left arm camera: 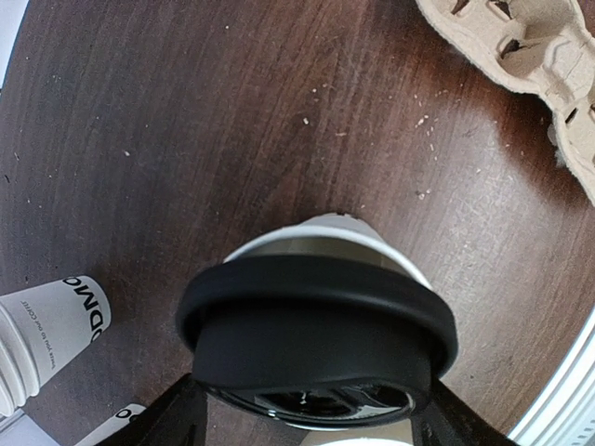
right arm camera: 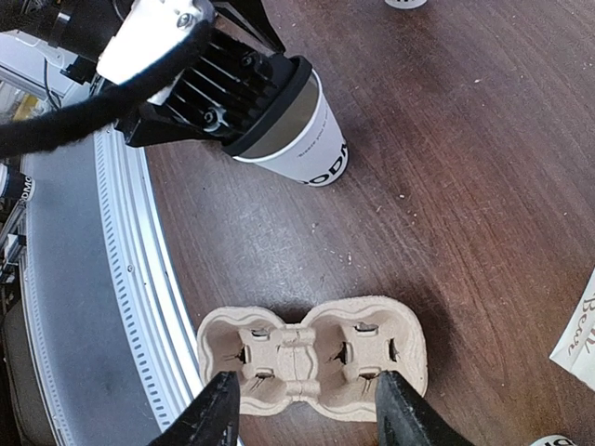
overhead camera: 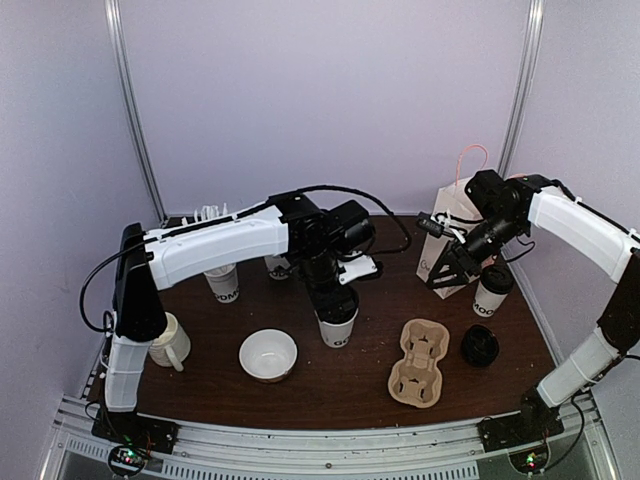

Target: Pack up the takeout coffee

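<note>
A white paper cup [overhead camera: 338,328] with black lettering stands mid-table. My left gripper [overhead camera: 335,292] is closing around a black lid [left arm camera: 316,339] on the cup's top. The lid is tilted, so the cup's far rim [left arm camera: 321,232] shows beyond it. The right wrist view shows this cup [right arm camera: 311,149] under the left gripper. A second cup with a black lid [overhead camera: 492,290] stands at the right, beside a white paper bag [overhead camera: 443,235]. My right gripper [overhead camera: 447,272] is open and empty, raised in front of the bag. Its fingers [right arm camera: 216,413] frame the cardboard carrier [right arm camera: 311,358] far below.
The two-slot carrier [overhead camera: 420,362] lies near the front, with a loose black lid [overhead camera: 480,345] to its right. A white bowl [overhead camera: 268,355] and a handled mug [overhead camera: 168,342] sit front left. A stack of lidless cups [overhead camera: 222,282] and another cup [overhead camera: 277,265] stand behind the left arm.
</note>
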Motion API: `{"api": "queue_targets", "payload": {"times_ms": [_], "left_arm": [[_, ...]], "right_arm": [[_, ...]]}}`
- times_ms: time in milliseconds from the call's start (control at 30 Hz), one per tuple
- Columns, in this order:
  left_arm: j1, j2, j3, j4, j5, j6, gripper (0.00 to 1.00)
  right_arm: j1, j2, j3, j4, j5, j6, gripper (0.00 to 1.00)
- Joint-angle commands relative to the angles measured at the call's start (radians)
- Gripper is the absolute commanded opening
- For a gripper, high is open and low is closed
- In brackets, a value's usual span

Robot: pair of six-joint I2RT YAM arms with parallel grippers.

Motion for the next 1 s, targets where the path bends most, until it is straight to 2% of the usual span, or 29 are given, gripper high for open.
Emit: {"api": "queue_targets", "payload": {"times_ms": [0, 400, 700, 967], "left_arm": [[0.006, 0.013, 0.036, -0.006, -0.005, 0.017, 0.74], [0.005, -0.062, 0.064, -0.007, 0.022, 0.014, 0.71], [0.006, -0.089, 0.07, -0.085, -0.099, 0.04, 0.71], [0.005, -0.05, 0.073, -0.126, -0.083, 0.049, 0.72]], "right_arm": [[0.009, 0.007, -0.009, -0.008, 0.017, -0.003, 0.53], [0.012, 0.01, -0.015, -0.006, 0.02, -0.004, 0.53], [0.016, 0.006, -0.024, -0.003, 0.024, -0.004, 0.53], [0.018, 0.009, -0.02, -0.004, 0.026, -0.004, 0.53]]}}
